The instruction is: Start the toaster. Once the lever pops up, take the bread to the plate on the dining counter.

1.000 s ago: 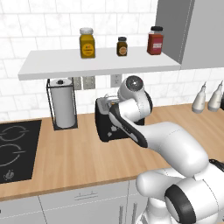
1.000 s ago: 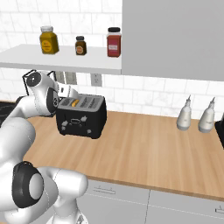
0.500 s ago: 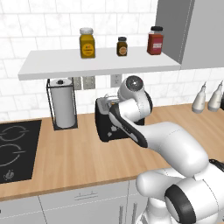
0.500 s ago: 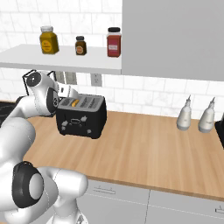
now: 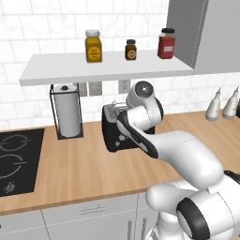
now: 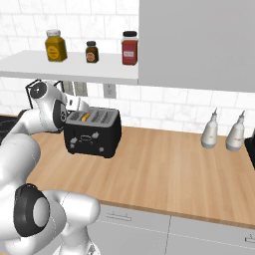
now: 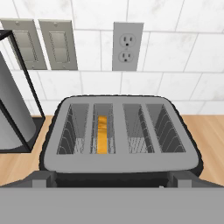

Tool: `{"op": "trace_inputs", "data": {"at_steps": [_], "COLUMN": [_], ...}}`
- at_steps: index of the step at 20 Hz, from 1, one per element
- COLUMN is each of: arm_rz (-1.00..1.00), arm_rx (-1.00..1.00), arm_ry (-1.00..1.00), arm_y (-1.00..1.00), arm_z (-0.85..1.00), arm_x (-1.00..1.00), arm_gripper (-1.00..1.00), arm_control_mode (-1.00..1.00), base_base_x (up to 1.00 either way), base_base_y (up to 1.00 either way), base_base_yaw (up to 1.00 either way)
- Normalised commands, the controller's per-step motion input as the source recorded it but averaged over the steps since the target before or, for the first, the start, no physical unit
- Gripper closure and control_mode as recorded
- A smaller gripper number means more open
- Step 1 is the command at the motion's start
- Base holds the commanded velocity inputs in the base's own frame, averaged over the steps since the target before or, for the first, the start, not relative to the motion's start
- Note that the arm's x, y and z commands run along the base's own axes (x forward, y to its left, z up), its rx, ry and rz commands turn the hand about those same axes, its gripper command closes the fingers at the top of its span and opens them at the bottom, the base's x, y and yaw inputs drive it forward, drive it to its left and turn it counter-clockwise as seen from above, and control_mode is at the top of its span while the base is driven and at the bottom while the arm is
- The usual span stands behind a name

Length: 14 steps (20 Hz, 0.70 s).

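The black toaster (image 6: 93, 132) stands on the wooden counter by the tiled wall, its four slots facing up (image 7: 118, 129). The bread (image 7: 102, 134) sits deep in the second slot from the left, only its orange-brown top edge showing (image 6: 85, 117). My gripper (image 7: 112, 181) hovers just above the toaster's near top edge, open, its dark fingertips (image 7: 41, 178) spread wide with nothing between them. In the left base view my arm covers much of the toaster (image 5: 112, 136). The plate and the dining counter are out of view.
A paper-towel holder (image 5: 68, 110) stands left of the toaster, with a black cooktop (image 5: 14, 161) further left. A shelf with jars (image 5: 93, 46) hangs above. Two bottles (image 6: 209, 130) stand at the right. An outlet (image 7: 127, 46) is on the wall behind.
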Motion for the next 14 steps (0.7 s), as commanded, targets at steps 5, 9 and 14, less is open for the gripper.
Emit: {"op": "trace_inputs", "data": {"at_steps": [5, 9, 14], "arm_rz": [0.0, 0.0, 0.0], "arm_rx": [0.0, 0.0, 0.0], "arm_ry": [0.0, 0.0, 0.0], "arm_y": [0.0, 0.0, 0.0], "arm_z": [0.0, 0.0, 0.0], "arm_x": [0.0, 0.0, 0.0], "arm_gripper": [-1.0, -1.0, -1.0], "arm_control_mode": [-1.0, -1.0, -1.0], "base_base_x": [0.0, 0.0, 0.0], "base_base_y": [0.0, 0.0, 0.0], "base_base_yaw": [0.0, 0.0, 0.0]}}
